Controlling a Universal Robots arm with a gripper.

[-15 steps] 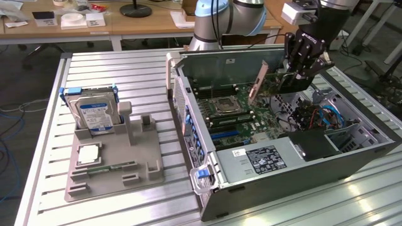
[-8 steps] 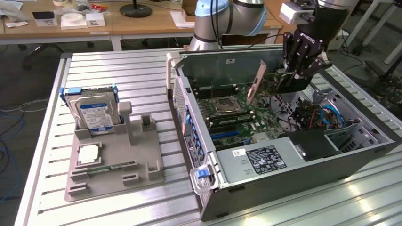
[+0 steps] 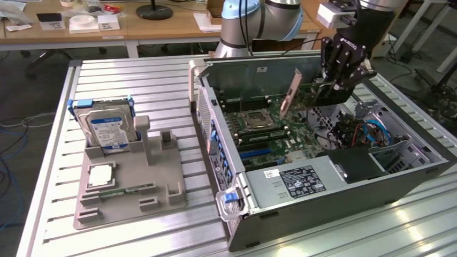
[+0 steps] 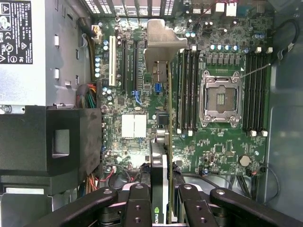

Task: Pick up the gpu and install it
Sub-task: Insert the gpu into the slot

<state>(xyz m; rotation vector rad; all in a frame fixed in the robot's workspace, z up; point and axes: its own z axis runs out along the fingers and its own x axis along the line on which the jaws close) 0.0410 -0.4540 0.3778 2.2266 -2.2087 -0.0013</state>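
The gpu (image 3: pixel 305 96) is a thin green card with a silver end bracket (image 3: pixel 290 97). It hangs on edge above the motherboard (image 3: pixel 275 136) inside the open computer case (image 3: pixel 214 123). My gripper (image 3: pixel 337 85) is shut on the card's upper edge. In the wrist view the gpu (image 4: pixel 163 142) shows edge-on between my black fingers (image 4: pixel 137 203), and its bracket (image 4: pixel 161 42) points toward the case's rear wall. The card hovers over the expansion slots (image 4: pixel 124 56), apart from the board.
A grey fixture (image 3: pixel 164 176) on the exterior view's left holds a hard drive (image 3: pixel 107 128), a processor (image 3: pixel 100 175) and a memory stick (image 3: pixel 127 189). In the case are the power supply (image 3: pixel 292 182), the processor socket (image 4: pixel 222 97) and cables (image 3: pixel 357 131).
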